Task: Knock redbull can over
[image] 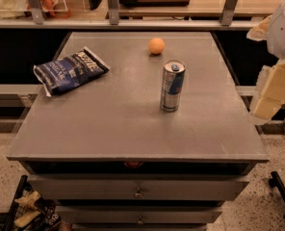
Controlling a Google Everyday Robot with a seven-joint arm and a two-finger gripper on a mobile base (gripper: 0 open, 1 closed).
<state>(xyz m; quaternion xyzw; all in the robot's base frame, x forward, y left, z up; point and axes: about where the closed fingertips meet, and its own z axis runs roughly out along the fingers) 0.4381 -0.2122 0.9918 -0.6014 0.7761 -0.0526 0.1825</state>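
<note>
Three objects are carried by a large grey rectangular metal surface (pixel 109 129), under which grey drawers (pixel 138 192) with small handles are seen. At the right edge of the view, beyond the right rim of the surface, the white and cream robot arm (pixel 284 28) is found. Its pincer (pixel 270 100) is held well above the surface's height, beside that rim, well apart from all three objects and touching none of them. Whether the pincer is apart or together cannot be told. On the left part of the surface a blue crinkled chip bag (pixel 70 71) with white lettering is laid flat. The slim tall redbull can (pixel 173 86), made of silver and blue metal with a silver top and a blue tab, is placed upright a little to the right of the middle of the surface, on the side of the pincer. A small orange ball (pixel 156 45) is seen behind the can, closer to the far rim, near the can but not touching it.
</note>
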